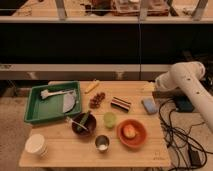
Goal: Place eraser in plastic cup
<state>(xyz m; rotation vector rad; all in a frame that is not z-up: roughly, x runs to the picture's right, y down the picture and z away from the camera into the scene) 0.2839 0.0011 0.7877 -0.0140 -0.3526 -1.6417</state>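
The eraser (120,103), a small black block with pale stripes, lies flat on the wooden table (65,155), right of centre. The plastic cup (109,119), a small yellow-green tumbler, stands upright just in front of it and slightly to the left, a short gap apart. My white arm (186,80) bends at the table's right edge, beside the far right corner. My gripper itself shows in this view; the arm's end hangs open above the table's far right corner.
A green tray (35,112) with a utensil sits at the left. A dark bowl (83,125), an orange bowl (132,133), a metal cup (102,143), a white cup (36,145), a light-blue pad (149,105) and dark grapes (97,99) surround the cup. Cables lie on the floor at right (180,135).
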